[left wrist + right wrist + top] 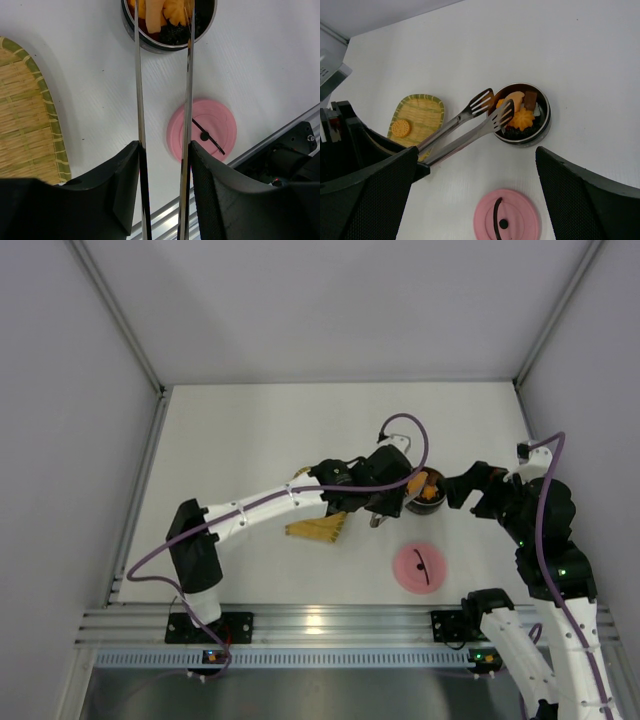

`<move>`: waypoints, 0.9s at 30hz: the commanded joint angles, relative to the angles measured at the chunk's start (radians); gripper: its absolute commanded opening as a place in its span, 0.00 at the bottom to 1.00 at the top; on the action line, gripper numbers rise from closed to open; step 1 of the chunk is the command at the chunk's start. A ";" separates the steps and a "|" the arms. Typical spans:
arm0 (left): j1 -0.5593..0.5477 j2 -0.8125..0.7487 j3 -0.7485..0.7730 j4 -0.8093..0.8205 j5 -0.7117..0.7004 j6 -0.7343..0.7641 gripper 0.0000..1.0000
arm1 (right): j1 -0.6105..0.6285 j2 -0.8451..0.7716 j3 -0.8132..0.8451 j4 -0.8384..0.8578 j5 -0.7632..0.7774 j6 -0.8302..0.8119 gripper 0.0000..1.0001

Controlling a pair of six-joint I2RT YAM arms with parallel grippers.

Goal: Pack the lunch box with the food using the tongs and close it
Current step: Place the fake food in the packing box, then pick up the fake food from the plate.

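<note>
The lunch box is a small round steel pot standing open on the white table, also in the top view and the left wrist view. The food fills it: orange, brown and black pieces. Its pink lid lies flat nearby. My left gripper is half open on the tongs. The tongs' slotted tips hang spread over the pot's mouth with nothing between them. My right gripper is wide open and empty, just right of the pot.
A yellow woven tray lies left of the pot, under my left arm. One round orange biscuit rests on it. The aluminium rail runs along the table's near edge.
</note>
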 commanded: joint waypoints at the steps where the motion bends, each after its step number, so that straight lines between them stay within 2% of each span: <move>1: -0.010 -0.102 -0.014 0.083 -0.028 0.018 0.49 | -0.011 -0.004 0.024 0.013 0.001 -0.007 0.99; 5: -0.010 -0.182 -0.051 0.081 -0.092 0.008 0.50 | -0.011 -0.005 0.024 0.011 0.003 -0.007 0.99; 10: -0.010 -0.252 -0.080 -0.051 -0.258 -0.057 0.50 | -0.011 -0.007 0.022 0.013 0.000 -0.005 0.99; 16: -0.009 -0.438 -0.270 -0.222 -0.410 -0.198 0.51 | -0.011 -0.008 0.022 0.019 -0.013 0.000 0.99; 19: -0.009 -0.482 -0.353 -0.321 -0.471 -0.266 0.51 | -0.011 -0.005 0.018 0.033 -0.029 0.007 1.00; 27: -0.009 -0.512 -0.473 -0.369 -0.465 -0.323 0.52 | -0.011 0.004 0.011 0.049 -0.045 0.015 0.99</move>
